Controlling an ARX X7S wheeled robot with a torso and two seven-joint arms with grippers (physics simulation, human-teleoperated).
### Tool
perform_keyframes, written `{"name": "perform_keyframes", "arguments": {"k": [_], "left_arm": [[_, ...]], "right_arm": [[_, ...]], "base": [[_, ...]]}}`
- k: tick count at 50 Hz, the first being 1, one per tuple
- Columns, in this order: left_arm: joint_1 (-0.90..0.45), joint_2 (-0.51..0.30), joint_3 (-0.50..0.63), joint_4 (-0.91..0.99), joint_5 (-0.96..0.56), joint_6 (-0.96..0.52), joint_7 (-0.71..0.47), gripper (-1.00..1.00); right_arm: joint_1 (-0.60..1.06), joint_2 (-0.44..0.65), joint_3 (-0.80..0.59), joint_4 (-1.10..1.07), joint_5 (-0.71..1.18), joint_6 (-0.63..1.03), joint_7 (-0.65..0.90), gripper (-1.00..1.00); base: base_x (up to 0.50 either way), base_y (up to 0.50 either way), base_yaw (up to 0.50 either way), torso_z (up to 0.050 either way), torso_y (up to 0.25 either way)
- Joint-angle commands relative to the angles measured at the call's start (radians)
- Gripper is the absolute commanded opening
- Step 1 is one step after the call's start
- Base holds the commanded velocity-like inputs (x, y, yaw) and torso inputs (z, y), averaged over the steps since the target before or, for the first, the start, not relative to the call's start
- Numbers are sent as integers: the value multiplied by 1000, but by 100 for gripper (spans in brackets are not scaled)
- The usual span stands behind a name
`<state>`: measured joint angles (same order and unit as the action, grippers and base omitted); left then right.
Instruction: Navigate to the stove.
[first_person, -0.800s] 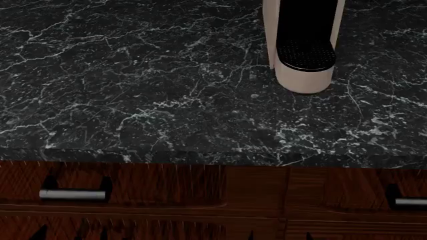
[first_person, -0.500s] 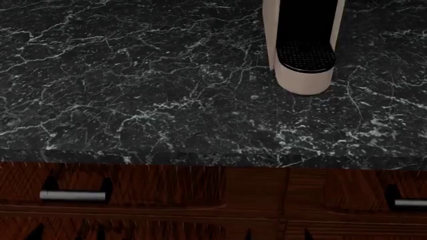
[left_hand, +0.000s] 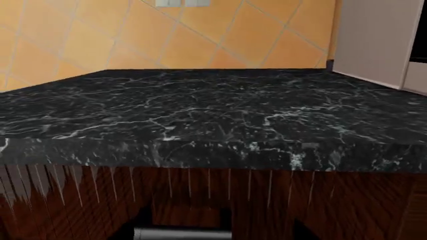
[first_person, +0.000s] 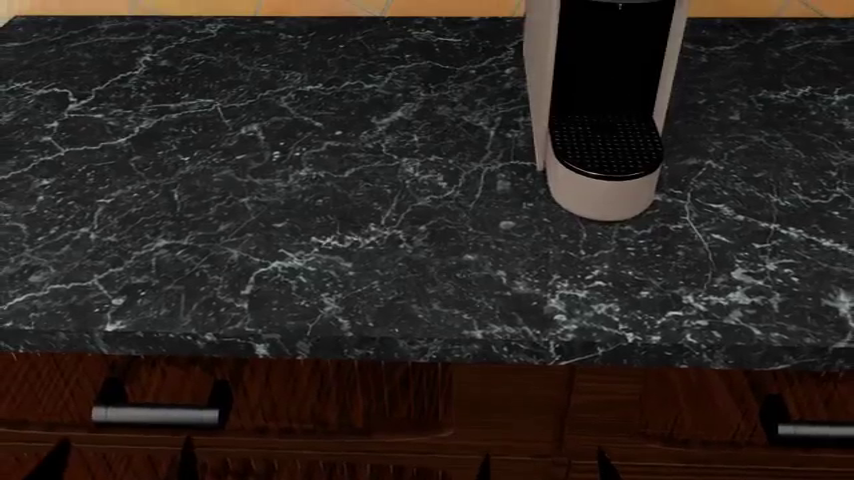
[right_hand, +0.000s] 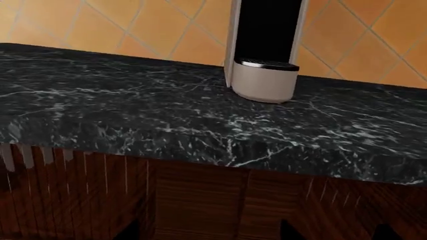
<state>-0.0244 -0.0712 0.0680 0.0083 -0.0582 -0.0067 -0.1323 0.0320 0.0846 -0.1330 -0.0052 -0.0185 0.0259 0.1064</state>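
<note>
Head camera looks down on a black marble counter (first_person: 294, 200); a beige coffee machine (first_person: 601, 120) stands on it, well back from the front edge. Dark wood drawers (first_person: 334, 400) sit below the counter. No stove in any view; both grippers' fingertips show at the bottom edge, apart and empty.

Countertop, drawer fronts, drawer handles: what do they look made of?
Countertop: polished black marble or a marble-look stone, judging by the white veining and soft sheen. Drawer fronts: dark reddish wood or wood veneer, with visible grain. Drawer handles: brushed metal by the look, a pale grey bar with a highlight. It is a render, so all are by look only.
</note>
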Motion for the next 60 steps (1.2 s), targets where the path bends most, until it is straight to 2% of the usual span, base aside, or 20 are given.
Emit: {"name": "perform_keyframes", "arguments": {"k": [1,5,14,60], "left_arm": [[8,-16,20,14,3,2,-30,100],[7,-20,35,17,26,11,-46,100],[5,-28,32,5,-34,32,-31,100],[-7,-70,87,-8,-49,43,-73,100]], "right_arm": [[-1,15,-16,-12,10,12,17,100],[3,19,-18,-11,15,13,24,100],[8,26,-24,-2,28,6,33,100],[22,57,-68,6,40,6,89,100]], "base": [[0,0,0,50,0],[0,0,0,50,0],[0,-27,0,43,14],[-38,-500,0,0,0]]}}
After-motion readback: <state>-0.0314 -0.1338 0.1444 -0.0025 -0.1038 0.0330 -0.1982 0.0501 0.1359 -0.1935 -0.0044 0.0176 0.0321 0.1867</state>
